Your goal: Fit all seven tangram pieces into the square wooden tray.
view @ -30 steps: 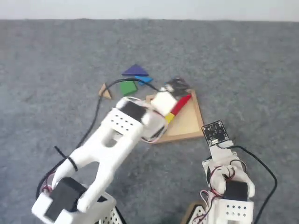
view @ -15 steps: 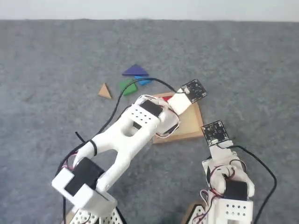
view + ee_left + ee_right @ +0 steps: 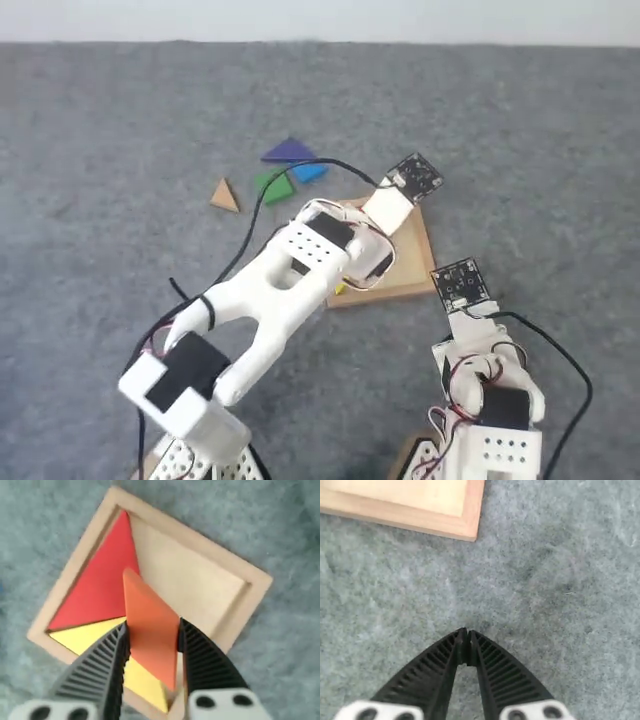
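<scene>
My left gripper (image 3: 152, 626) is shut on an orange parallelogram piece (image 3: 150, 605), held flat just above the square wooden tray (image 3: 250, 587). A red triangle (image 3: 102, 587) and a yellow triangle (image 3: 90, 635) lie flat in the tray; the rest of its floor is bare. From above, the left arm (image 3: 300, 265) stretches over the tray (image 3: 408, 262) and hides most of it. My right gripper (image 3: 467, 632) is shut on nothing, low over the carpet just off a tray corner (image 3: 470, 527).
Loose pieces lie on the grey carpet beyond the tray's left side: a purple triangle (image 3: 290, 151), a blue piece (image 3: 310, 172), a green piece (image 3: 273, 184) and a small tan triangle (image 3: 225, 195). The right arm (image 3: 485, 395) is folded back at the near right.
The left arm has swung right and stretched farther over the tray, now covering the red and yellow pieces from above. The right arm has not moved.
</scene>
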Available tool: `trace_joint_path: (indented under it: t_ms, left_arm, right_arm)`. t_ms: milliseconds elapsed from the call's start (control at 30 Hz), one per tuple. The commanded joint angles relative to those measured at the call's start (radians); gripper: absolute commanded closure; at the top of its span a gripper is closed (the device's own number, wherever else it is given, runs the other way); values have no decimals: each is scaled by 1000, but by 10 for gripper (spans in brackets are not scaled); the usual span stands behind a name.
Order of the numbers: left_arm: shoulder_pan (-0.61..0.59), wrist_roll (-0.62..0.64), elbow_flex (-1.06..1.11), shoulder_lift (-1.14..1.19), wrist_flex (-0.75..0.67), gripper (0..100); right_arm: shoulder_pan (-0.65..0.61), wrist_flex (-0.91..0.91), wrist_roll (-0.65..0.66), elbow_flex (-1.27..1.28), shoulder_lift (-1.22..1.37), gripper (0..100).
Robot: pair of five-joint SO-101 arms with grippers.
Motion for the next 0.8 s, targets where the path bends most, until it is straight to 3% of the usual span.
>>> trace_joint_path:
  t_ms: [0,167,433,767]
  left_arm:
    - [38,-21,-33,11,-15,978]
    - [87,-110,-33,23,8,978]
    - [66,-193,-12,23,12,978]
    - [66,-203,16,23,14,978]
  right_arm:
    - [-4,2,8,17,-15,991]
    - [-4,2,8,17,-15,991]
    - [-4,2,8,17,-15,991]
    - [-4,2,8,17,-15,991]
